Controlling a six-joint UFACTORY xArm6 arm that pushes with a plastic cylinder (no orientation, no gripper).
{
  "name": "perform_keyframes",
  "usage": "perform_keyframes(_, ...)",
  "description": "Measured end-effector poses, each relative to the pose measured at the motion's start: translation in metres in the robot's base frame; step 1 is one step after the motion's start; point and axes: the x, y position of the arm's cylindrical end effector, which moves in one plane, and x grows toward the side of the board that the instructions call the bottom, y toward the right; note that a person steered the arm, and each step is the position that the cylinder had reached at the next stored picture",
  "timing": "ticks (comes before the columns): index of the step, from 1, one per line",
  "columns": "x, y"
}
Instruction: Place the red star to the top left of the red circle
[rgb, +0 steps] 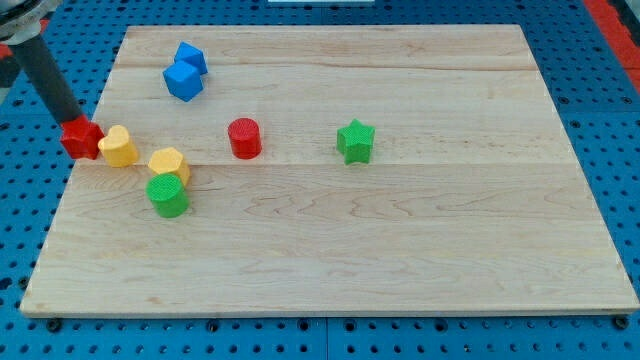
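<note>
The dark rod's tip touches the red star block, far left of the red circle block; it carries no jaws.

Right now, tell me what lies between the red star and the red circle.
In the camera view, a yellow block sits right beside the red star, on its right. Between there and the red circle is a yellow hexagon block, slightly nearer the camera. My tip is at the star.
</note>
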Motion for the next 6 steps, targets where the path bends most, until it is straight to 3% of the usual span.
perform_keyframes(3, 0.107, 0.000)
perform_keyframes(4, 0.119, 0.005)
perform_keyframes(6, 0.048, 0.026)
